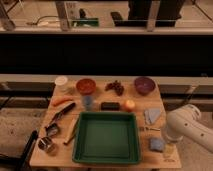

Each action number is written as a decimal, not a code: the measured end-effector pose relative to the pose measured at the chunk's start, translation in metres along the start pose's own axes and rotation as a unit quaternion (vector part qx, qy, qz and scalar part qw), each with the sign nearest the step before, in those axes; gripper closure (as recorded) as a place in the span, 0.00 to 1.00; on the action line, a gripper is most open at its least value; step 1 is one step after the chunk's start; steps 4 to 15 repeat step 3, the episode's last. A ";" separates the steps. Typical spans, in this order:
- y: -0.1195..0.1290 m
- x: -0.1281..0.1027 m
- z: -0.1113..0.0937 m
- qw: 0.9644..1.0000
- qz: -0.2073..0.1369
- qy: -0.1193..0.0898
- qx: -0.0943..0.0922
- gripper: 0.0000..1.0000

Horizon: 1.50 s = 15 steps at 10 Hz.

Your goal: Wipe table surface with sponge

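A small blue-grey sponge [156,144] lies on the wooden table [165,161] near its front right corner, right of the green tray. My white arm [186,126] reaches in from the right and bends down over that corner. My gripper [168,143] is at the arm's lower end, just right of the sponge and close above the table. I cannot tell whether it touches the sponge.
A big green tray [106,156] fills the front middle. Behind it are a white cup [61,82], red bowl [85,85], grapes [115,87], purple bowl [144,85], carrot [62,100], blue cup [88,102], dark block [110,106], orange fruit [129,104], a grey-blue cloth [152,116]. Utensils [55,125] lie on the left.
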 end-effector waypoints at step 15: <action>0.010 -0.015 -0.045 0.999 -0.012 -0.013 0.039 0.20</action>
